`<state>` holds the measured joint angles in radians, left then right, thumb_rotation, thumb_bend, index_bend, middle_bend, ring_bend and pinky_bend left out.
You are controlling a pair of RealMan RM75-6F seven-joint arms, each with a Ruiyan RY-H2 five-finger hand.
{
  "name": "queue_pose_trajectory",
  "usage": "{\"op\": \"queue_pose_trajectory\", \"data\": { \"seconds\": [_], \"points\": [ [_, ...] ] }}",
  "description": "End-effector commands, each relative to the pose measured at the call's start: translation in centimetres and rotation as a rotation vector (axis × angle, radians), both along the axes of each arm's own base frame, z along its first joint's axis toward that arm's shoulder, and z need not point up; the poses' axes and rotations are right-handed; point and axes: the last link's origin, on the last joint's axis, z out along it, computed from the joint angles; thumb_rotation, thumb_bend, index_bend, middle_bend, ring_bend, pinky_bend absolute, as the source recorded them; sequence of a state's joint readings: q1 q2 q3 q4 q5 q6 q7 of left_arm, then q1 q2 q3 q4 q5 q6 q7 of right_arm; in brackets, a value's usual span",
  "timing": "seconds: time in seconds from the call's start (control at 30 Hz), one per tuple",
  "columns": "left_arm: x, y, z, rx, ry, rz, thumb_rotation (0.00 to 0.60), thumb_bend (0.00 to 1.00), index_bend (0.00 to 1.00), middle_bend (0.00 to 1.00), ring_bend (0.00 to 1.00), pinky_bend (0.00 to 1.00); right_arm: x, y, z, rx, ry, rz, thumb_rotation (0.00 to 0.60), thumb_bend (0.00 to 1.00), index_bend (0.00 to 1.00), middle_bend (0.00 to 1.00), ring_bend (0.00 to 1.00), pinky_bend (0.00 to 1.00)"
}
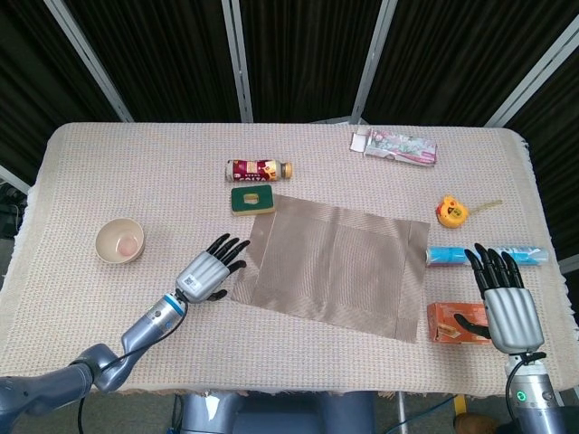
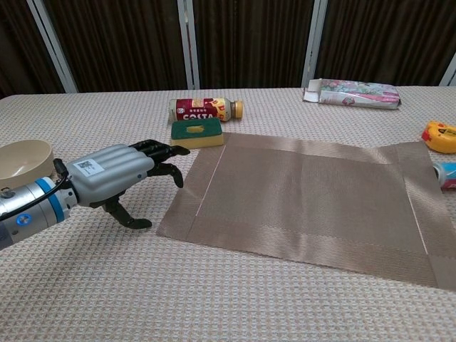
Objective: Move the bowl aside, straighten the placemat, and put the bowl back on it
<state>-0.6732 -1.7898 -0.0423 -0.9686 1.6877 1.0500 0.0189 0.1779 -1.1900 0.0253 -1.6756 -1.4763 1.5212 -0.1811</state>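
While left hand (image 1: 210, 268) reaches palm-down, fingers spread wide, beside placemat (image 1: 335, 265) left edge, right hand (image 1: 505, 303) hovers empty, fingers splayed.
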Motion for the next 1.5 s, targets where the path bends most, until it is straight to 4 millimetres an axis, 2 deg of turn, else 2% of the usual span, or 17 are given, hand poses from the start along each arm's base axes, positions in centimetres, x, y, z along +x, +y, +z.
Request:
{"op": "queue_pose_trajectory", "data": {
  "seconds": [0.03,0.37,0.87,1.2,1.27,1.4,1.5],
  "points": [
    [0.4,0.0,-0.2,-0.004,-0.003,-0.012,0.6,0.24,0.29,0.0,0.0,0.0,0.0,0.0,0.0,0.001,-0.001,-0.002,0.6,0.0,0.0,0.0,0.0,0.0],
    [1.1,-0.6,-1.3,-0.024,0.027,-0.04,0.6,0.24,0.29,0.0,0.0,0.0,0.0,0.2,0.3,-0.007,-0.013,0.004,0.6,0.0,0.0,0.0,0.0,0.0],
    [0.2,-0.9,-0.7,-0.015,0.047,-0.032,0.6,0.24,0.29,0.0,0.0,0.0,0.2,0.2,0.7,-0.01,-0.029,0.008,0.6,0.0,0.0,0.0,0.0,0.0],
    [0.7,-1.0,-1.1,-0.022,0.049,-0.033,0.6,0.24,0.29,0.0,0.0,0.0,0.2,0.3,0.9,-0.012,-0.033,0.013,0.6,0.0,0.0,0.0,0.0,0.0],
    [0.9,-1.1,-1.4,-0.026,0.051,-0.037,0.6,0.27,0.29,0.0,0.0,0.0,0.3,0.3,0.9,-0.012,-0.033,0.014,0.6,0.0,0.0,0.0,0.0,0.0],
    [1.3,-1.2,-1.9,-0.028,0.05,-0.04,0.6,0.44,0.29,0.0,0.0,0.0,0.3,0.4,1.0,-0.01,-0.035,0.015,0.6,0.0,0.0,0.0,0.0,0.0],
    [1.7,-1.2,-2.1,-0.024,0.049,-0.043,0.6,0.46,0.3,0.0,0.0,0.0,0.2,0.4,1.2,-0.012,-0.039,0.012,0.6,0.0,0.0,0.0,0.0,0.0]
  ]
}}
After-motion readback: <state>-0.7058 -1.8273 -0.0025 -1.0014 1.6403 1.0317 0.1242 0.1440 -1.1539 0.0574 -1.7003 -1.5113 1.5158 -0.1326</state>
